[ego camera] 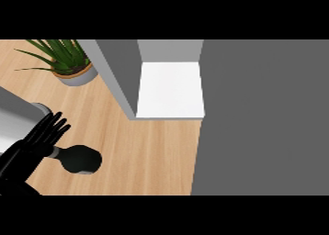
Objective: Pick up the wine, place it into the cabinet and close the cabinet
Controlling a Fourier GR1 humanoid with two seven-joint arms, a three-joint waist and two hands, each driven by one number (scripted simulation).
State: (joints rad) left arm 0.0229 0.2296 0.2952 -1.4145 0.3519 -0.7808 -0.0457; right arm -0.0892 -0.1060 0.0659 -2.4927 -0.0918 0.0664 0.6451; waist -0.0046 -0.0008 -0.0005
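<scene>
Lower left of frame: left robot hand (33, 142), fingers straight, holds nothing, beside wine (79, 159); nudge could topple it on desk (147, 151).

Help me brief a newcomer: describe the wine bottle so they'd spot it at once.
Start at the grey cabinet with its white shelf, then go down and left across the wooden counter. The wine bottle stands there, next to the left hand. It is dark and rounded, unlike the leafy green plant further back.
</scene>
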